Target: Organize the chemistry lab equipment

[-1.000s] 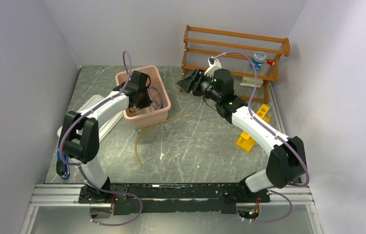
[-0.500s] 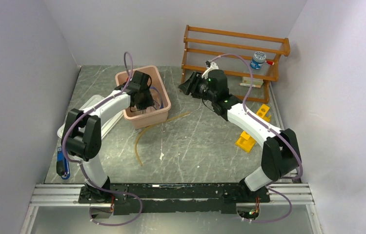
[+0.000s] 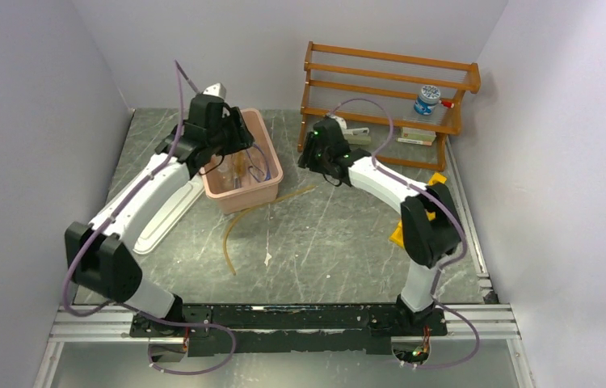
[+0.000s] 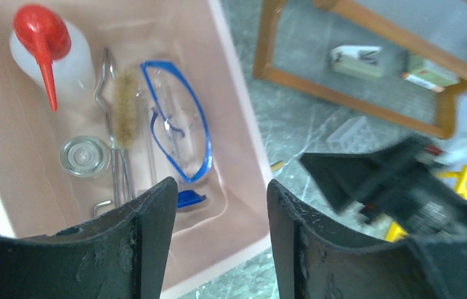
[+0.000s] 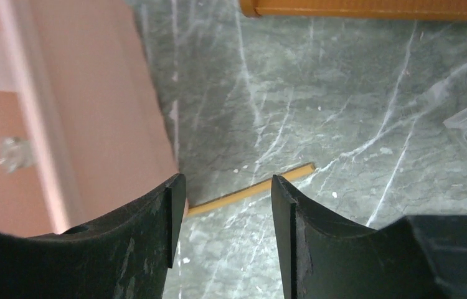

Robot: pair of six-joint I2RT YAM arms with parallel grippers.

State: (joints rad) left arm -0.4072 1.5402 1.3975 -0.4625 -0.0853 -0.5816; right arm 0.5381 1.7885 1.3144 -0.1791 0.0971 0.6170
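goggles point(image 4: 178, 134) in bin point(image 4: 234, 124), tubing point(image 5: 237, 194) beside it

White arms point(image 3: 150, 190), black fingers point(image 4: 137, 249), lilac cables point(image 3: 177, 69)

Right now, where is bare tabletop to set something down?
Bare: the centre between the amber tubing and the right arm, and the near strip by the arm bases. Crowded: the pink bin, holding wash bottle and goggles; the wooden rack corner.
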